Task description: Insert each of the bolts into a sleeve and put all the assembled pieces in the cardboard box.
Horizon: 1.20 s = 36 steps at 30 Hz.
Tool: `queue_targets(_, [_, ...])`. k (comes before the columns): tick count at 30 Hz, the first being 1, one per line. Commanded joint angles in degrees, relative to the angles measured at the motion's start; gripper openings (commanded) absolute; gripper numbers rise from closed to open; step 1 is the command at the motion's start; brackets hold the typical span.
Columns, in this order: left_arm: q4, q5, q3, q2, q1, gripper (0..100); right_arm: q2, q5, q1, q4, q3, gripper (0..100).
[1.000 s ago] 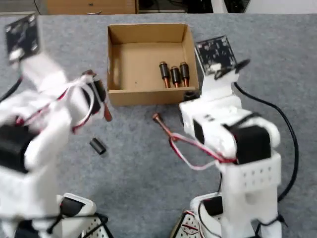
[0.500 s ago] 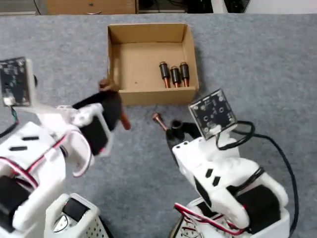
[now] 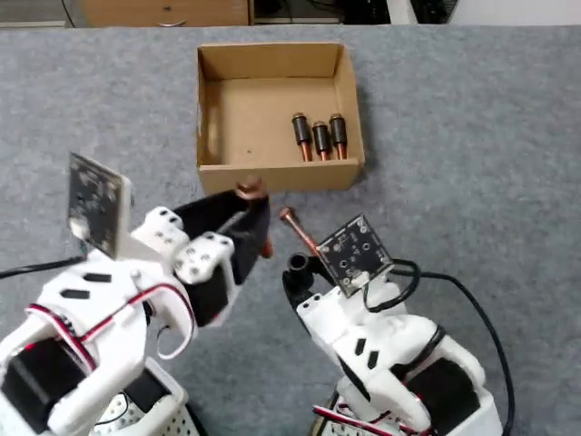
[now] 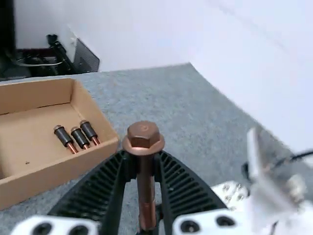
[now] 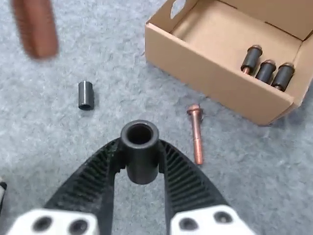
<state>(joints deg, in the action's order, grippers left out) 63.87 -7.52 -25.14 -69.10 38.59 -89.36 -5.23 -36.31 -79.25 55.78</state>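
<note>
My left gripper [image 4: 142, 171] is shut on a copper bolt [image 4: 144, 166], held upright with its hex head up; in the high view that bolt [image 3: 254, 207] hangs just in front of the cardboard box [image 3: 277, 177]. My right gripper [image 5: 141, 161] is shut on a black sleeve [image 5: 140, 149] with its bore facing the camera; the high view shows this sleeve [image 3: 298, 265] right of the left gripper. Three assembled pieces [image 3: 320, 136] lie in the box. One loose bolt [image 3: 298, 232] and one loose sleeve [image 5: 85, 95] lie on the carpet.
Grey carpet covers the table. Both arm bases crowd the near edge [image 3: 272, 400]. A wooden cabinet [image 3: 163, 11] stands beyond the far edge. Open carpet lies to the right of the box [image 3: 472, 136].
The left gripper carried its bolt rightward and nearer, toward the right arm. The right arm pulled back toward the near edge, bringing its sleeve close to the bolt.
</note>
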Motion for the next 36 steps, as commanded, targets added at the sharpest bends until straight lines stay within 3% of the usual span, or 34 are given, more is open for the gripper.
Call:
queue_targets(1, [-3.6, 2.9, -6.0, -4.8, 2.2, 2, -2.3, 0.1, -0.8, 1.8, 0.4, 0.1])
queue_targets(6, [-8.4, 3.1, -13.1, -10.2, 1.8, 2, -4.2, 0.1, -1.8, 1.8, 0.7, 0.1])
queue_targets(11, [-13.4, 3.0, -17.2, -12.8, 1.8, 2, -5.1, -1.4, -9.1, 3.0, 1.2, 0.1])
queue_targets(15, [-13.6, 2.9, -18.0, -13.5, 1.8, 2, -5.1, -6.2, -9.5, 5.5, 1.5, 0.1])
queue_targets(36, [-13.1, -0.3, -22.2, -18.9, 1.8, 2, -5.3, -6.0, -9.7, 7.0, 1.5, 0.1])
